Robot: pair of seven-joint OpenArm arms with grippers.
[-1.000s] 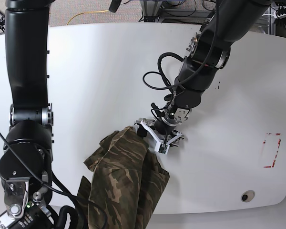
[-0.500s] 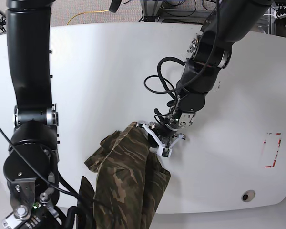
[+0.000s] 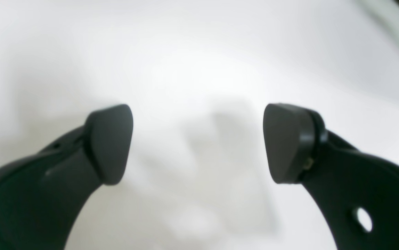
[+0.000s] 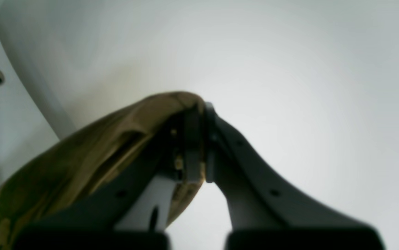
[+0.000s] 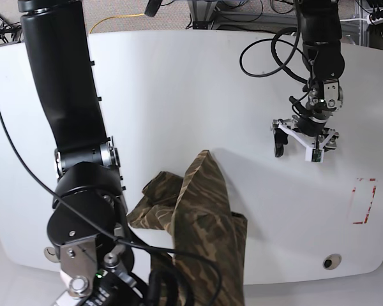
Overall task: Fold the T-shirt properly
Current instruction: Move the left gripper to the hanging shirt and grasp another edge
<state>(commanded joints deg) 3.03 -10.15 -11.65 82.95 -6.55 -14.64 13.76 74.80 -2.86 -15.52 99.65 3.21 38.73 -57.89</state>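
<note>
- The soft camouflage-print T-shirt in olive green, brown and tan is lying bunched on the front part of the flat white desk, with its lower portion hanging past the desk's near edge.
- One peak of the T-shirt is standing up as a pointed fold near the desk's middle, and a crumpled part is spreading to the left of that fold in the base view.
- The right hand is gripping the T-shirt: in the right wrist view its two dark fingers are pressing together with a fold of the fabric caught between and draped over one of them.
- The right hand itself is not discernible in the base view; it is probably hidden low in the picture behind the arm's black housing.
- The left hand is hovering over bare desk on the right side of the base view, well apart from the T-shirt.
- The left hand is standing wide open, with its two black rounded pads clearly separated and nothing between them but the blurred white desk.
- A round hole is sitting in the desk near its front right corner, and red tape marks are lying near the right edge.
</note>
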